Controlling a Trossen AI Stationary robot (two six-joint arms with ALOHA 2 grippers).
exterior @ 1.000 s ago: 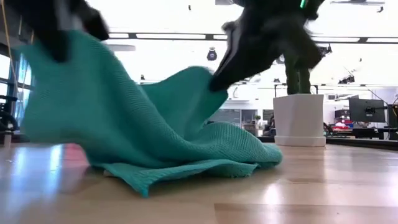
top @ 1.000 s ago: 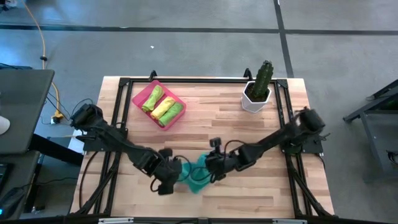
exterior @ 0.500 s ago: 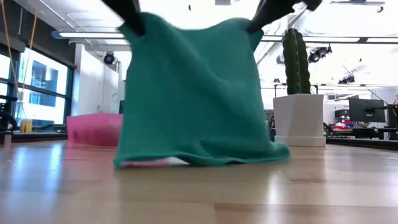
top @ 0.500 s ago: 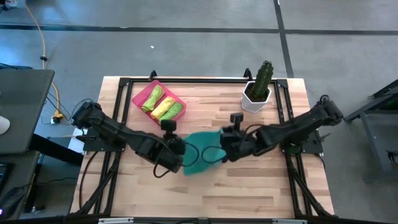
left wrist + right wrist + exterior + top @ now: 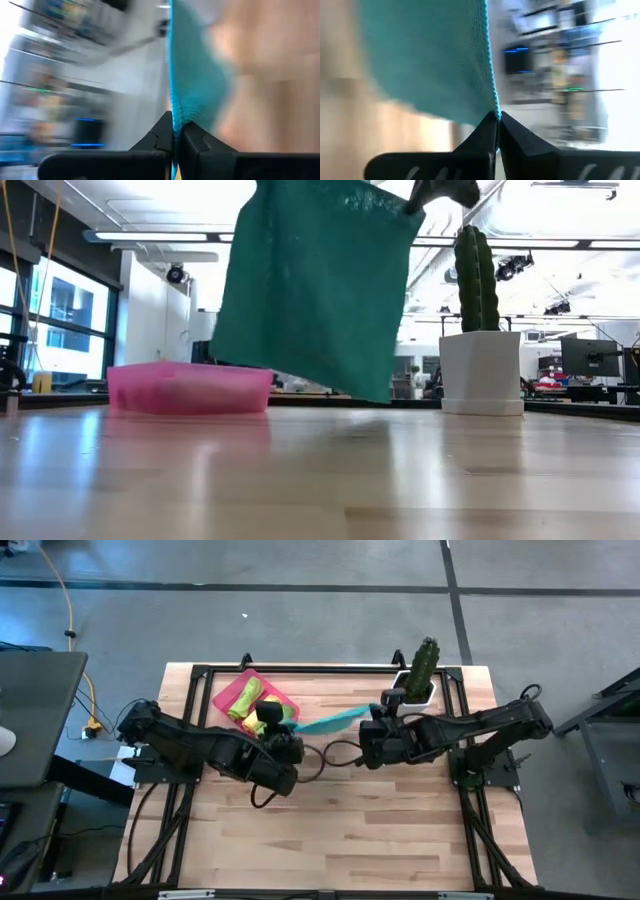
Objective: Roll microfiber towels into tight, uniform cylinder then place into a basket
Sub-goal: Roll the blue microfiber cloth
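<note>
— Holding the teal towel (image 5: 330,721) stretched in the air between my two claws, its lower edge clear of the counter (image 5: 400,820)?

— Yes. Left claw (image 5: 292,732) and right claw (image 5: 371,716) each pinch a top corner; its top edge runs claw to claw at a slant, the left end nearer the front.

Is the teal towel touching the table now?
Apart. In the low view the teal towel hangs clear, with open background showing between its bottom edge and the table.

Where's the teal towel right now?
High view: the teal towel hangs mid-table, clear of the wood, stretched between the left tool and right tool, between pink basket and cactus pot.
</note>
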